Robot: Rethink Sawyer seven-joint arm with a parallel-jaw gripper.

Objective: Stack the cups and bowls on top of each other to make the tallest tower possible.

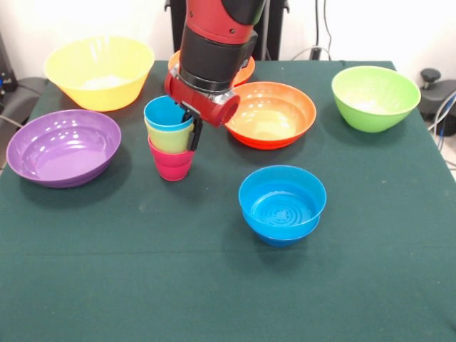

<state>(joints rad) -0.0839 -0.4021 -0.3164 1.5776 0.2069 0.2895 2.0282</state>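
On the green worktop (pixel 214 285) three cups stand nested in one another: the pink cup (pixel 172 164) at the bottom, the yellow cup (pixel 169 138) in it, and the light blue cup (pixel 166 113) on top. The claw (pixel 194 135) hangs at the right side of this stack, one dark finger inside the light blue cup, the other outside against the yellow cup's wall. Two small blue bowls (pixel 282 205), one nested in the other, sit apart to the right and nearer the camera. Around them lie a purple bowl (pixel 63 147), a yellow bowl (pixel 99 72), two orange bowls (pixel 274 112) and a green bowl (pixel 375 97).
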